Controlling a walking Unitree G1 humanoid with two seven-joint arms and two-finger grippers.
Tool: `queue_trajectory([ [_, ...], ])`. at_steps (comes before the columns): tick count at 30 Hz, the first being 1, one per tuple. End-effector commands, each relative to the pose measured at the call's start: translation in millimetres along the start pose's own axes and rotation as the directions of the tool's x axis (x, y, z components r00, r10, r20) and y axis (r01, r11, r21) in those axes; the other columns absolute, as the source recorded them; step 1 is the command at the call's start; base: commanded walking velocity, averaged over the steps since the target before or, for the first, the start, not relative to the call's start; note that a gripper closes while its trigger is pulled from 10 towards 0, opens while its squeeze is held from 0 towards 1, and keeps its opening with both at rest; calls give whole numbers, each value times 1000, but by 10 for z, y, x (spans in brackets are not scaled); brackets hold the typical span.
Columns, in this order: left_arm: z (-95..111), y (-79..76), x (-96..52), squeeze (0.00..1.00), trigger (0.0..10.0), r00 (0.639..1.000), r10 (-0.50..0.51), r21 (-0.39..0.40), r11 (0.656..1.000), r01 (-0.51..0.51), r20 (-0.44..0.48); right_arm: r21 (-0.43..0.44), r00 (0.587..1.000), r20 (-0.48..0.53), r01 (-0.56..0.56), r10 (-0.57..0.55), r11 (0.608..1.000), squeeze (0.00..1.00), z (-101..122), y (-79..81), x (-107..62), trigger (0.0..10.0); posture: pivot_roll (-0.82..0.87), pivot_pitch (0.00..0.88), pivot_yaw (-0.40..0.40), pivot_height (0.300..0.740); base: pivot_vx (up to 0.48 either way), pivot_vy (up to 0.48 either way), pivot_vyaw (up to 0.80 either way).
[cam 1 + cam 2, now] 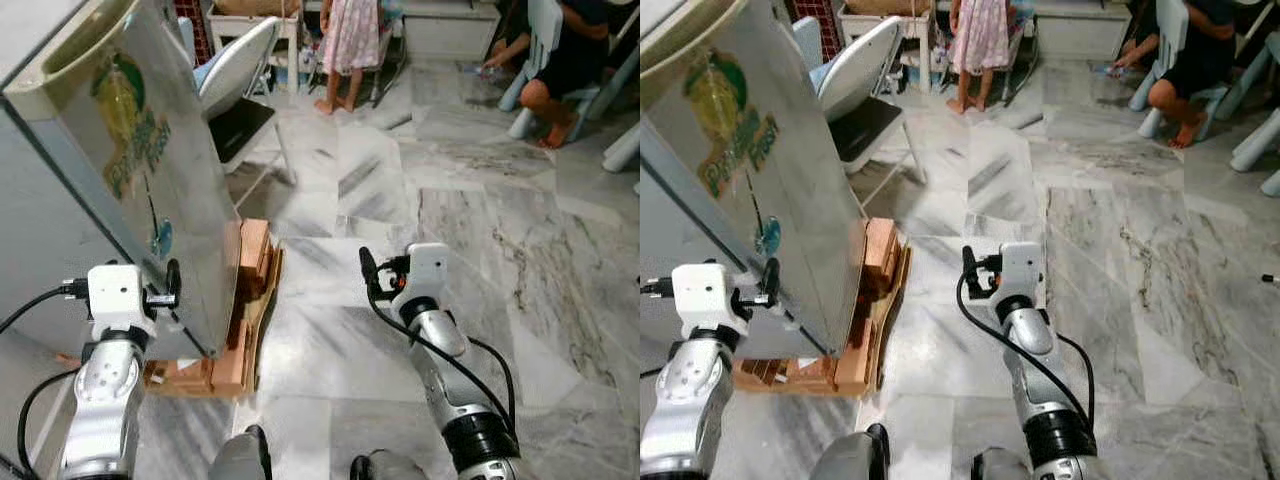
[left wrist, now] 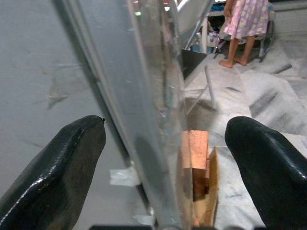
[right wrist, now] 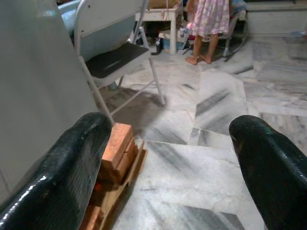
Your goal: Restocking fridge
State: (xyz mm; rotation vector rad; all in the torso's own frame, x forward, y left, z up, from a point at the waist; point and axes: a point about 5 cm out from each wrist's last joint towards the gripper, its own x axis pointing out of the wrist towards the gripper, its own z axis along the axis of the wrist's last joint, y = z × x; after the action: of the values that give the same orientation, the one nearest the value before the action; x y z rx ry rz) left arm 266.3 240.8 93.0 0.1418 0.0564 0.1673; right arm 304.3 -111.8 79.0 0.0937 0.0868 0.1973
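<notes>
Fridge (image 1: 150, 200) first: it stands to my left, a tall grey steel box on low stacks of reddish bricks over pale marble floor (image 1: 480, 300), and its door, with a green and yellow sticker on the face, leans out toward me with its free edge running down to the lower corner. I judge the door heavy on its hinge, stiff and smooth, likely slippery under rubber, so a pinch across the thin edge is the sensible hold, low where I can reach, and the pull should follow the hinge arc rather than come straight back. My left gripper (image 2: 165, 167) is at exactly that place: its two black fingers (image 2: 53, 167) are spread, one on either side of the door's edge, and I cannot say that they press on it yet. My right gripper (image 3: 168, 167) hangs out over bare floor, well apart from the fridge, fingers wide and holding nothing. Beyond the fridge a folding chair (image 1: 235, 85) stands with its dark seat down. Farther back a person in a pink dress (image 1: 350, 45) stands barefoot, and another person (image 1: 570, 70) crouches near pale blue chairs. I see no goods to stock anywhere.
</notes>
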Motion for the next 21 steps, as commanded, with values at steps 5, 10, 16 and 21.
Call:
queue_trajectory([
  [5,-5,66,93,0,10000,1000,16,-6,1000,-16,-5,-1,1000,30,-3,3,1000,0,107,-8,29,10000,21,142,-14,740,0,0,0],
  [10,8,53,218,0,10000,1000,5,-19,1000,-5,-10,-6,1000,21,0,0,1000,0,86,-30,-13,10000,3,143,-13,740,0,0,0],
  [16,67,4,314,0,10000,1000,-21,-22,1000,21,0,-23,1000,7,-12,12,1000,0,81,-43,-69,10000,-6,147,-15,740,0,0,0],
  [21,50,-56,402,0,10000,999,-24,-11,1000,24,-31,-63,997,-77,18,-23,998,0,-58,-145,-131,10000,-8,150,-15,740,0,0,0],
])
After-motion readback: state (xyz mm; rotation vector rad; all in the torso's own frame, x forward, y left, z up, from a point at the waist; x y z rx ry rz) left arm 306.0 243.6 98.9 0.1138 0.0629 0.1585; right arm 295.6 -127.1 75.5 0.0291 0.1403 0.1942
